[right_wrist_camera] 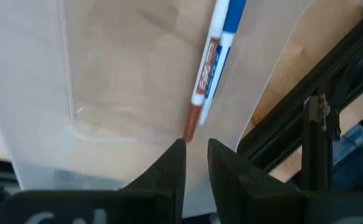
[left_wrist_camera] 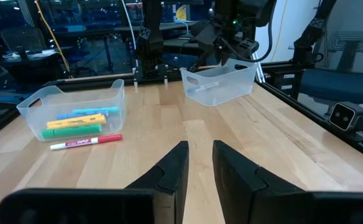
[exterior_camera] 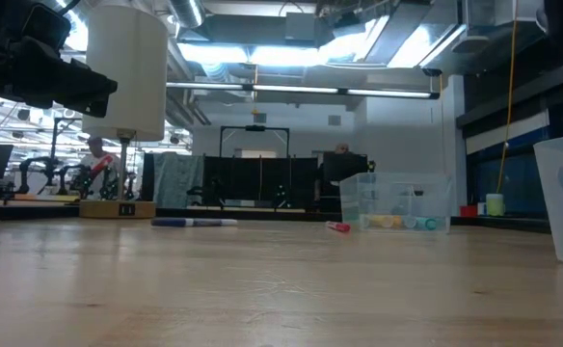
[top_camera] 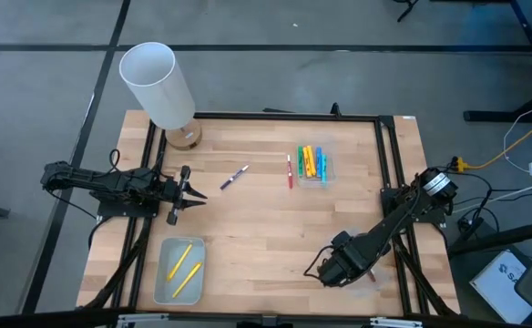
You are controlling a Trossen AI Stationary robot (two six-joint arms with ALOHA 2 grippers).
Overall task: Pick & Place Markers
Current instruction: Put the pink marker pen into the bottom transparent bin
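1. You have markers in four places. Two yellow markers lie in the grey tray at 7 o'clock on the table, both slanting from 7 toward 1. A bunch of yellow, green, orange and blue markers sits in the tray at 2 o'clock, long axes running 12 to 6. The red marker lies loose just beside that tray, parallel to it. The purple marker lies alone near the centre, slanting 7 to 1.
2. The right wrist view shows a brown-tipped marker and a blue marker side by side in another clear tray.
3. Your right gripper hangs over that tray at 5 o'clock, fingers slightly parted, pinching nothing.
4. Your left gripper hovers at 9 o'clock, aimed toward 3, fingers a little spread and empty; the purple marker is its nearest loose target.
5. A white cylinder on a wooden base stands at 11 o'clock.
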